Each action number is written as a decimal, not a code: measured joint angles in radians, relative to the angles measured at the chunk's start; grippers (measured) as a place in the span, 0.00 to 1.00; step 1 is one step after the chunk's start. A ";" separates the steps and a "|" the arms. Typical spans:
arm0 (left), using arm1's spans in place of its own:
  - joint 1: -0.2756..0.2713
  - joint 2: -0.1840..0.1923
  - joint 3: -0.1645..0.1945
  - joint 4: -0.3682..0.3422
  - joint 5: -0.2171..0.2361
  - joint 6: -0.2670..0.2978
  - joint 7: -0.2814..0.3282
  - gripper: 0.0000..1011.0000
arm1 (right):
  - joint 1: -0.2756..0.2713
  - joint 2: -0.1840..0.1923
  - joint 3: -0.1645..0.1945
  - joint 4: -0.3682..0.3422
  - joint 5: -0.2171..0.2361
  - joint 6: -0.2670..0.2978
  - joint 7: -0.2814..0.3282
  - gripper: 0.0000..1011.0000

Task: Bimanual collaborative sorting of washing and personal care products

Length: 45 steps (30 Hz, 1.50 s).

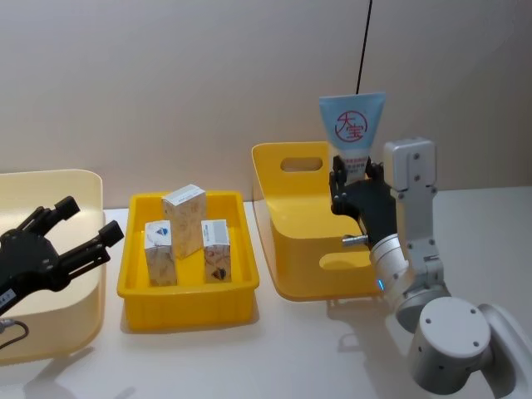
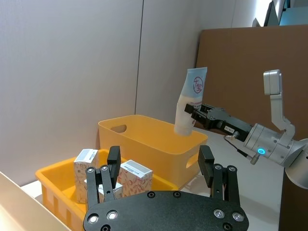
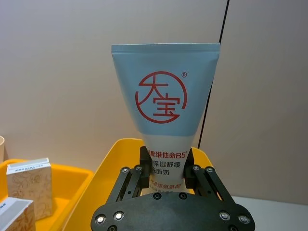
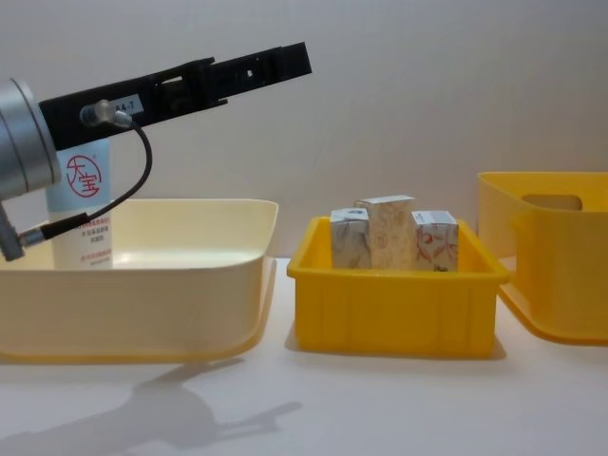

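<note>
Light-blue tube (image 1: pixel 352 125) upright, crimped end skyward, long axis vertical, lower part clamped in right end effector (image 1: pixel 357 176)

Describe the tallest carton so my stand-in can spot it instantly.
Look at the small bright-yellow tray between the cream bin and the yellow bin. Three cartons stand in it; the tan carton in the middle rises clearly above the two flanking it.

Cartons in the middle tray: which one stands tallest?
The middle carton: its top rises above the left carton and the right carton flanking it in the yellow tray. Right gripper holds a tube aloft; left gripper hangs open.
</note>
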 joint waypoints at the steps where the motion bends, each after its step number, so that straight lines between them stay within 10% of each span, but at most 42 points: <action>1: 0.000 0.000 0.000 0.000 0.000 0.000 0.000 0.99 | 0.000 -0.001 0.000 0.000 0.000 0.004 0.000 0.38; 14: 0.000 0.000 0.000 0.000 0.000 0.000 0.000 0.99 | -0.005 -0.020 0.003 0.013 -0.009 0.047 -0.004 0.38; 34: 0.000 0.000 0.000 0.000 0.000 0.000 0.000 0.99 | -0.007 -0.029 0.004 0.018 -0.014 0.065 -0.007 0.95; 45: 0.000 0.000 0.000 0.000 0.000 0.000 0.000 0.99 | -0.008 -0.030 0.004 0.019 -0.015 0.067 -0.008 0.99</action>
